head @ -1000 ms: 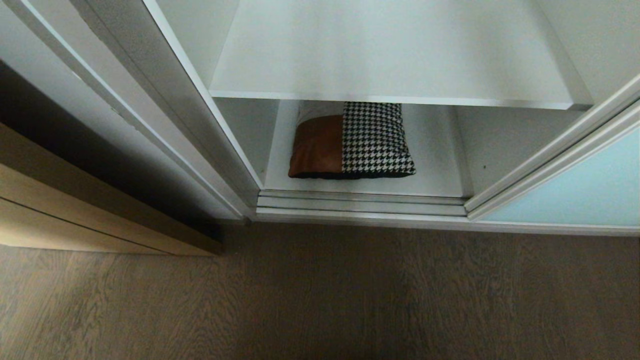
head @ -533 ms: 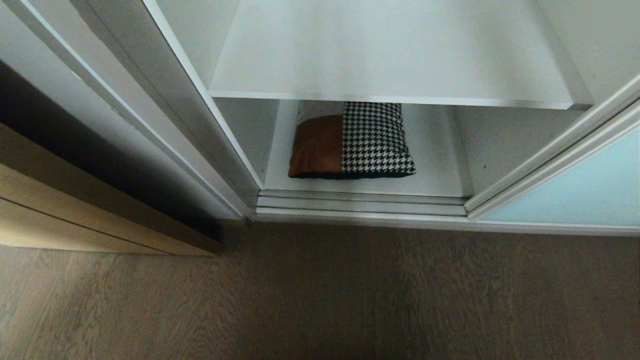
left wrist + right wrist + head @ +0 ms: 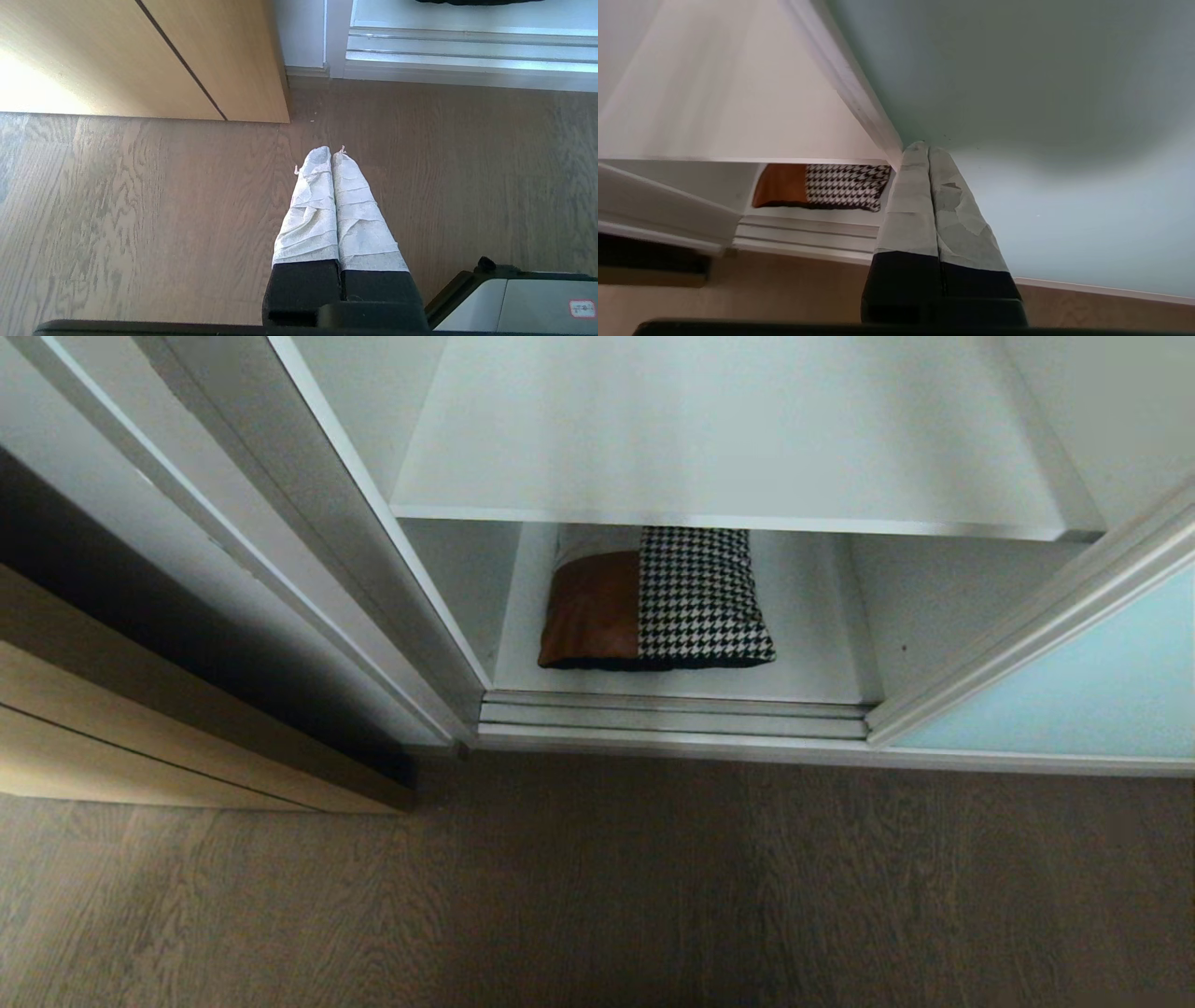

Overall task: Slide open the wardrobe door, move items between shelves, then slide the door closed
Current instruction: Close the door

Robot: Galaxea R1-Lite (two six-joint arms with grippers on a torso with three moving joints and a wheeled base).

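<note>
- I'm pressing the right gripper (image 3: 928, 149), fingers together, against the door (image 3: 1045, 140) by its frame; the wardrobe is standing open.
- I'm seeing one cushion (image 3: 655, 600) on the bottom shelf (image 3: 812, 663), under one bare upper shelf (image 3: 728, 439); moving it and closing are left.
- I'm keeping the left gripper (image 3: 331, 150) together, empty, above the floor (image 3: 140, 210).

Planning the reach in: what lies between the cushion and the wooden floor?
In the head view, only the ridged sliding-door track lies between the cushion and the wooden floor, beyond a bare strip of white shelf.
</note>
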